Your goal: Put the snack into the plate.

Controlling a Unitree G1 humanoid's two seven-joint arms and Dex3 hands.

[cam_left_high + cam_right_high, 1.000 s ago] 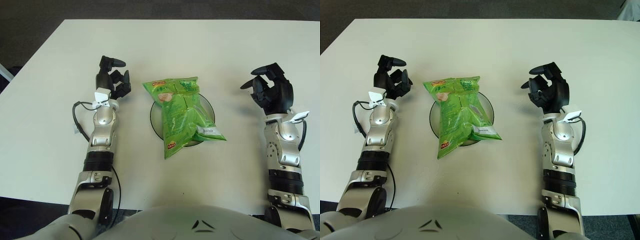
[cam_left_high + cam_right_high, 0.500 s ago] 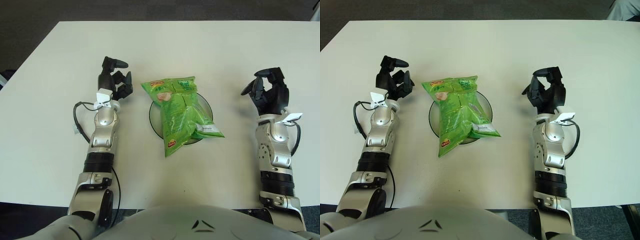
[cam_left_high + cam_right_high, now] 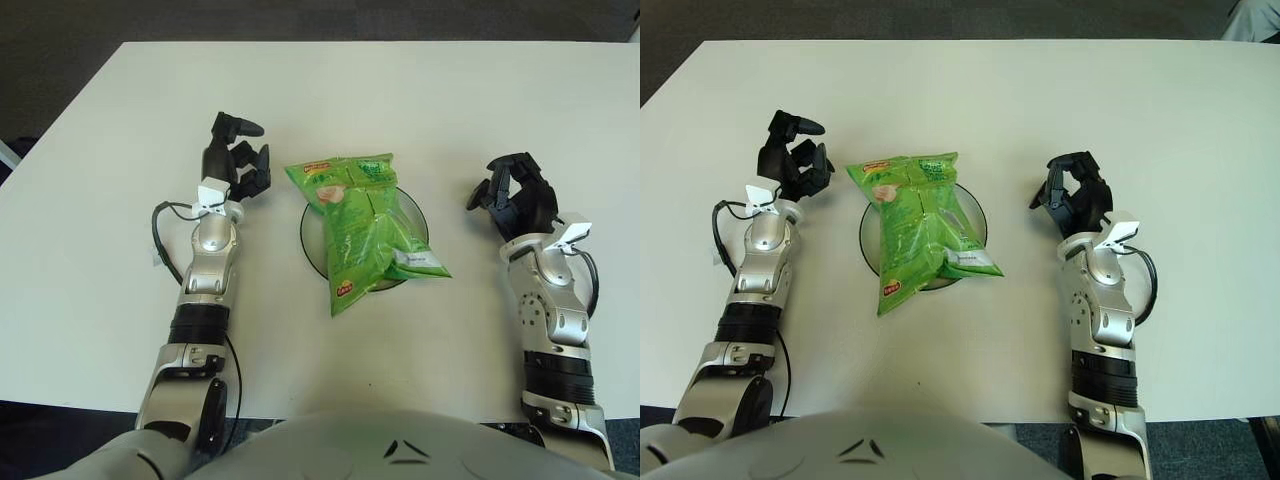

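A green snack bag (image 3: pixel 367 225) is seen lying across a dark round plate (image 3: pixel 414 214) near the middle of a white table (image 3: pixel 400 90). The plate is largely covered by the bag, so that only parts of its rim are shown at the left and right. The bag's upper end, marked with a red and yellow label, is extended past the plate's far rim, and its lower left corner is hung over the near rim onto the table. A white label is seen at the bag's lower right corner.

The left hand (image 3: pixel 236 165) is shown to the left of the bag, just beside its upper left corner but apart from it. Its black fingers (image 3: pixel 241 126) are loosely curled and nothing is held in them. A black cable (image 3: pixel 160 240) is looped at the wrist on the outer side of the silver forearm.

The right hand (image 3: pixel 513 195) is shown to the right of the plate, well apart from the bag. Its fingers are partly curled, with a gap left between them, and nothing is gripped. A white tag (image 3: pixel 572 233) is seen at its wrist.

Whether either hand is touching the table cannot be told.
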